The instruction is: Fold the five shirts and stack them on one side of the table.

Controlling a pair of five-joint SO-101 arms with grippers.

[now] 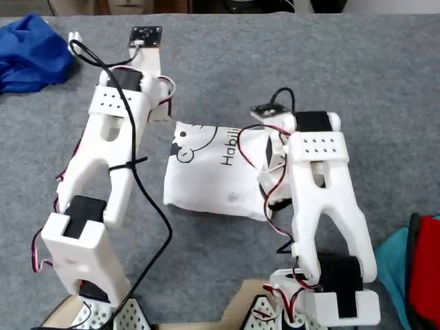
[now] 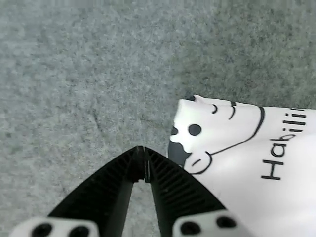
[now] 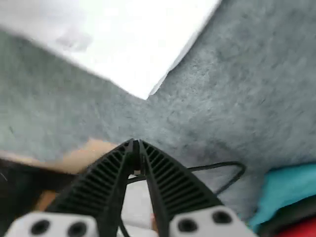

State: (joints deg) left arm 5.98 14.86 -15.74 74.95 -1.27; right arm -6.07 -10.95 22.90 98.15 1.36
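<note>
A crumpled blue shirt (image 1: 31, 55) lies in the upper left corner of the high view, on the grey felt desk (image 1: 227, 62) and well apart from the other things. Right of it, the left arm (image 1: 110, 158) stretches from the lower left of the frame up toward the top, with a black cable (image 1: 148, 199) running down beside it. In the left wrist view, the left fingers (image 2: 170, 185) are pressed together at their tips and hold nothing. They hang over bare felt just beside the corner of the white shirt (image 2: 247, 158) that carries a black printed face.

In the middle of the high view that white shirt (image 1: 206, 175) lies folded into a rough rectangle between the two arms. Its right edge is tucked under the right arm (image 1: 320, 185), which runs from the bottom of the frame up to the centre right. The right fingers (image 3: 168, 182) are likewise closed tip to tip and empty, above grey felt near another corner of the white shirt (image 3: 133, 44).

At the far right edge of the high view, a teal shirt (image 1: 397, 265) and a red shirt (image 1: 427, 268) lie together in a heap.
</note>
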